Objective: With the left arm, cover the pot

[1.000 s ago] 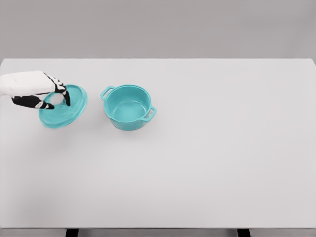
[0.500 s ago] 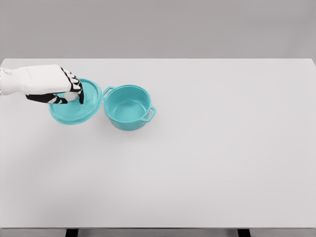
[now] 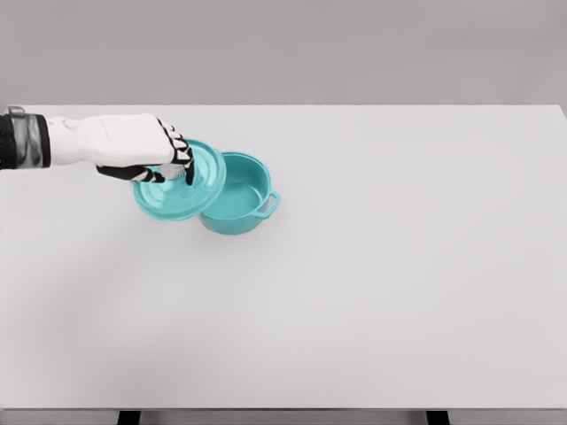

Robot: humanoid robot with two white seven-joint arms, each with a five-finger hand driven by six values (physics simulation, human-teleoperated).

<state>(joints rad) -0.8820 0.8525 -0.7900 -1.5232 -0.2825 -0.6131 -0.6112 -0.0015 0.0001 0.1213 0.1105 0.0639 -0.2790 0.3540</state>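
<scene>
Head view, robot hand: the left robot hand (image 3: 146,152) comes in from the frame's left, fingers clamped on the knob of the lid (image 3: 180,181).
Lid: teal, tilted, held above the surface (image 3: 399,283), overlapping the pot's left rim in the upper-left-centre of the frame.
Pot: teal pot (image 3: 237,195), open, uncovered on its right side.
Handling: lid looks rigid, glossy, probably weighty; the centre knob is the sensible hold.

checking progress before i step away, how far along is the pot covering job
Done: the left hand has the teal lid gripped and lifted. In hand: the lid overlaps the left side of the teal pot, whose right side remains open. Left: centre the lid over the rim, lower it, let go.
</scene>
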